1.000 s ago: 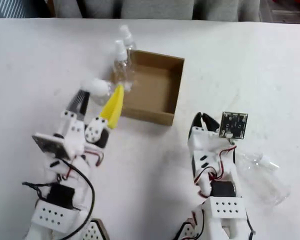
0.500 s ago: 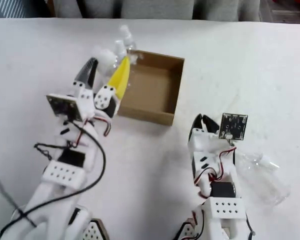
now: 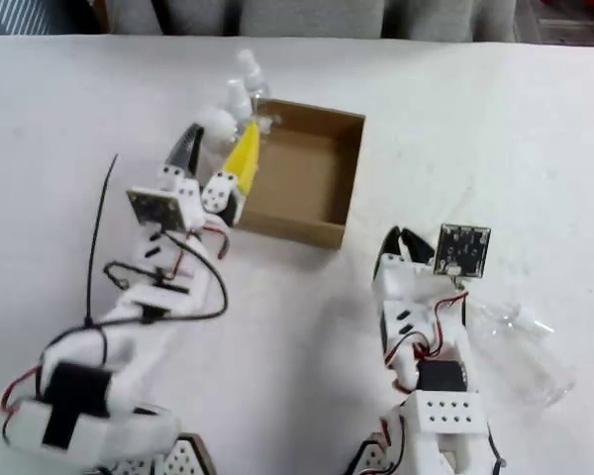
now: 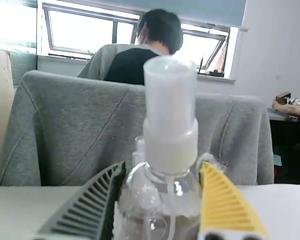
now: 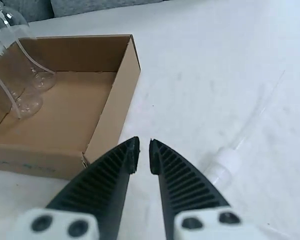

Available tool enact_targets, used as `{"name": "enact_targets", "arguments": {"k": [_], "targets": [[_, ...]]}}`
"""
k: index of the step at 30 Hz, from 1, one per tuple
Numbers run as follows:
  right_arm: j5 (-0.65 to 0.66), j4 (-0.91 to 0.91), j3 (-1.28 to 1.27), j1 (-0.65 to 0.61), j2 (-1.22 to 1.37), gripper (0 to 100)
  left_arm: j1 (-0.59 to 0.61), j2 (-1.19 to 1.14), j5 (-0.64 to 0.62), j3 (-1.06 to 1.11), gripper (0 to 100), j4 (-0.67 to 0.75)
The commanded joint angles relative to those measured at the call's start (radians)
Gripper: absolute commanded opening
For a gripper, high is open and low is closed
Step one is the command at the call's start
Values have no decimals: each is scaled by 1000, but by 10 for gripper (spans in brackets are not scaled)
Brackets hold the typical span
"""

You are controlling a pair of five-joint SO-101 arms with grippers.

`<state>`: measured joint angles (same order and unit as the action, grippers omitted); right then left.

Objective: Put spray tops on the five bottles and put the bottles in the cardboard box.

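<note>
- Left wrist view: the left gripper (image 4: 162, 172) is pinching a capped bottle (image 4: 169, 120) upright between its grey and yellow fingers.
- In the high view this arm is travelling. A second ago the gripper was hanging by the near left corner of the box (image 3: 307, 230), then it was swinging out along the left wall. Now it is easing back a little and to the right by the far left corner, holding the bottle about over the wall's edge.
- Two bottles (image 5: 25, 85) are already standing inside at that corner, so the carried one is probably heading for the spot beside them. By this reading, a third bottle is about to be boxed.
- The right gripper (image 5: 143, 148) is sitting low by the box's near right corner, fingers almost pressed together on nothing. It is not moving across the three high frames.
- A loose spray top (image 5: 224, 167) is lying just beside it, and another bottle (image 3: 530, 366) is lying on its side on the table at that arm's outer side. Both are staying put, so capping work is likely still waiting there.
</note>
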<state>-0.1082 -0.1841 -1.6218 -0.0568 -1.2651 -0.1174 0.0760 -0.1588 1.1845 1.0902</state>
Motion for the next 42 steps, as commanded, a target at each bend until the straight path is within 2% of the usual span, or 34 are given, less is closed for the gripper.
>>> {"name": "enact_targets", "arguments": {"k": [1, 18, 30, 37, 42], "targets": [[0, 24, 8, 4, -12, 16, 19, -68, 12, -74, 23, 40], [0, 24, -5, 4, -12, 16, 13, -312, 12, -175, 23, 69], [0, 24, -5, 4, -12, 16, 18, -331, 12, -153, 30, 60], [0, 24, -6, 4, -12, 16, 18, -329, 5, -112, 263, 60], [0, 24, -8, 4, -12, 16, 27, -329, 6, -104, 283, 60]]}}
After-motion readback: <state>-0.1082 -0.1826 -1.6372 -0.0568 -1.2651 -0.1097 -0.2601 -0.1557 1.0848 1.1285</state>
